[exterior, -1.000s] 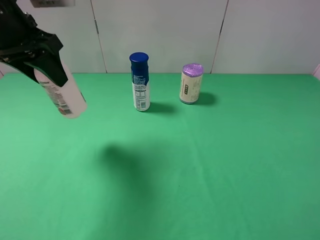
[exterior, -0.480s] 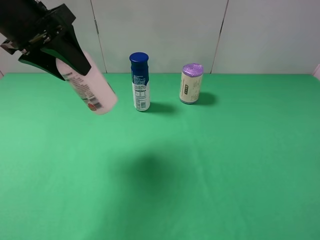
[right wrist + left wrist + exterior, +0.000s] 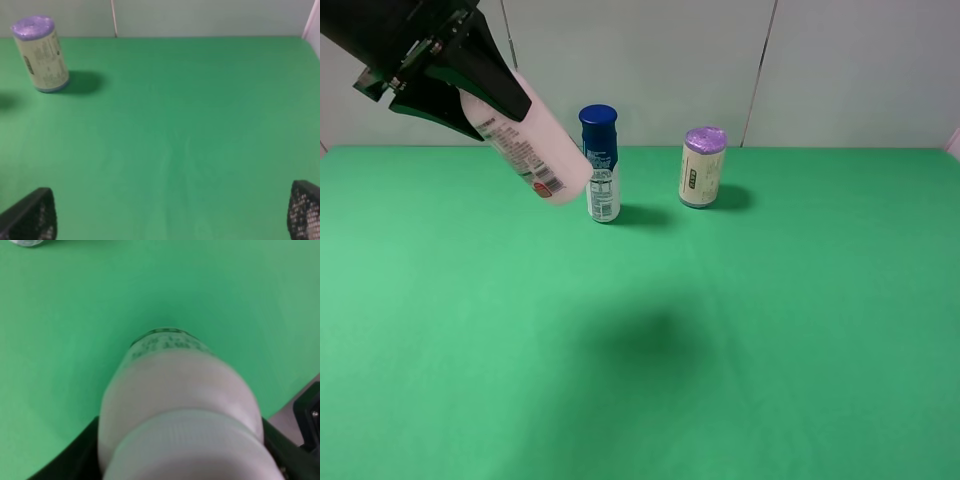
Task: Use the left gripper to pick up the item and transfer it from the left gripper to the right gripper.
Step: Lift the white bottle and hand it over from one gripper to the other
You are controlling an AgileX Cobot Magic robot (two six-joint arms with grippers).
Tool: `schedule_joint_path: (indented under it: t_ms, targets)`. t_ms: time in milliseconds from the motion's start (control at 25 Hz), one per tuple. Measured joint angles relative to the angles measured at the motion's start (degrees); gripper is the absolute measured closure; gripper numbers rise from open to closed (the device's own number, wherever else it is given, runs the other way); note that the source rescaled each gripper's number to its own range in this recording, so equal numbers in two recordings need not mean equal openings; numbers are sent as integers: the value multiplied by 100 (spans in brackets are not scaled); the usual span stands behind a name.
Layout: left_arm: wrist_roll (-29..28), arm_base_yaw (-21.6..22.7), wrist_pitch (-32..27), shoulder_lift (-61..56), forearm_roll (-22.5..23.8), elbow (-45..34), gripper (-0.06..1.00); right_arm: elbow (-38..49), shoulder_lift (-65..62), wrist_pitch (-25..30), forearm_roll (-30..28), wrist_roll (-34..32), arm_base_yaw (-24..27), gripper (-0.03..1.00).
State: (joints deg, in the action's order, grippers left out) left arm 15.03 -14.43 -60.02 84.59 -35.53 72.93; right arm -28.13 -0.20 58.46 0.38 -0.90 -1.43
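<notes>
The item, a white plastic bottle (image 3: 535,155) with a small-print label and a red patch, hangs tilted in the air above the left back part of the green table (image 3: 770,320). My left gripper (image 3: 498,115) is shut on its upper end, with its base pointing down and to the right. In the left wrist view the bottle (image 3: 180,400) takes up the lower middle between the black jaws of the left gripper (image 3: 185,460). My right gripper (image 3: 167,215) is open and empty over the table; only its two fingertips (image 3: 30,215) show. It is out of the exterior high view.
A taller blue-capped bottle (image 3: 601,165) stands upright at the back middle, just right of the held bottle's base. A purple-lidded beige can (image 3: 702,168) stands to its right and also shows in the right wrist view (image 3: 41,54). A white panelled wall runs behind the table.
My left gripper has carried the white bottle to the right and slightly up, towards the blue-capped bottle. Its shadow on the table has moved right too.
</notes>
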Motion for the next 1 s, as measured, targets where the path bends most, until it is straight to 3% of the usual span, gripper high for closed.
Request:
schedule_joint_path:
  t_ms: [240, 480, 720, 1000]
  targets:
    - [168, 0, 163, 0, -339, 0, 94, 0, 0, -5, 386, 0, 0, -3]
    - [415, -93, 295, 119, -873, -154, 94, -227, 111, -73, 1235, 17, 0, -3]
    - [525, -672, 537, 452, -1022, -225, 94, -701, 931, -257, 1774, 639, -38, -3]
    - [618, -1373, 890, 978, -1387, -225, 94, -806, 1380, -575, 2034, 1151, -639, -3]
